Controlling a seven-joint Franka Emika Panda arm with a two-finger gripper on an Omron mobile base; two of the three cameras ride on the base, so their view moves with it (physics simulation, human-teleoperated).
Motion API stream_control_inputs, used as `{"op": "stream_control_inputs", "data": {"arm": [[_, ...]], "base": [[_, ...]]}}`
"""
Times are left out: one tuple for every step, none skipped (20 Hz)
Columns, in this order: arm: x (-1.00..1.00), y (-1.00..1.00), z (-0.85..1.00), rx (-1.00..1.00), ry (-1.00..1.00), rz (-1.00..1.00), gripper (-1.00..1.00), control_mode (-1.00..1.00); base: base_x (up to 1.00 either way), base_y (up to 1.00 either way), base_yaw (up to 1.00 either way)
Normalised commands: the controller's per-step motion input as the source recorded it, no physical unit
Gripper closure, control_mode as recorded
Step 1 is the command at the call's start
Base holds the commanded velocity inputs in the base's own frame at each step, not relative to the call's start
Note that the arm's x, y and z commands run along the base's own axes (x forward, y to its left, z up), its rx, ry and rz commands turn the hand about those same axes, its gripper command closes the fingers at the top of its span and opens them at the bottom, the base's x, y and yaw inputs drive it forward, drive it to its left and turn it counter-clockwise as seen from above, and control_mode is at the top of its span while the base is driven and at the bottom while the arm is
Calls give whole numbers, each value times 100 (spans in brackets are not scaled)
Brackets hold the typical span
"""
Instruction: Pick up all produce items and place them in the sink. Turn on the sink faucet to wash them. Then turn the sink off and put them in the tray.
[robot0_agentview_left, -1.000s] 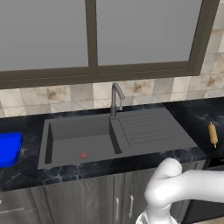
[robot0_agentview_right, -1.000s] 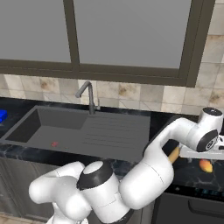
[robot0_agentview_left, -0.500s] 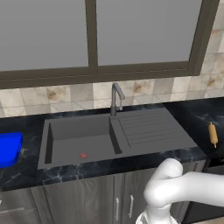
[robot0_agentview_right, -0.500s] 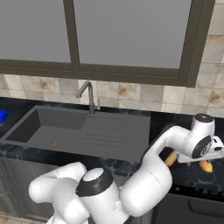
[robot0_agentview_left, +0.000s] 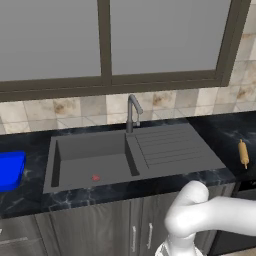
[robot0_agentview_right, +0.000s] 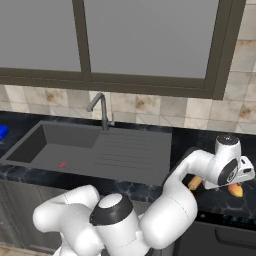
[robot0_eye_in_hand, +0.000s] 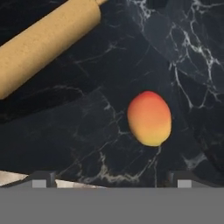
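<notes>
One mango (robot0_eye_in_hand: 149, 118) lying on the black marble counter (robot0_eye_in_hand: 78, 131) beside the rolling pin (robot0_eye_in_hand: 41, 43), I'm holding my gripper (robot0_eye_in_hand: 109, 178) spread wide above it.

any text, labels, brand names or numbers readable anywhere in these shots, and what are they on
None: no word, label, brand, number or sign can be read in any view.
The fruit, the rolling pin, the blue tray, the sink, the faucet and the black marble counter are all plain, with no print.
The small red mark on the basin floor is a spot, not a character.
</notes>
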Motion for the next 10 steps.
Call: {"op": "stream_control_inputs", "data": {"arm": [[18,-20,0,-2,0,5,-100,-100],[18,-22,0,-2,0,5,-100,-100],[19,-23,0,-2,0,4,-100,-100],[21,-20,-3,-2,1,4,-100,-100],[21,-18,-6,-1,4,3,-100,-100],[16,-18,-9,-2,4,3,-100,-100],[20,-14,-13,-2,6,2,-100,-100],[18,-12,-15,-2,6,2,-100,-100],[19,-12,-14,-2,6,2,-100,-100],[20,-8,-17,-2,6,1,-100,-100]], "base": [[0,0,0],[0,0,0],[0,0,0],[0,0,0],[0,0,0],[0,0,0],[0,0,0],[0,0,0],[0,0,0],[0,0,0]]}}
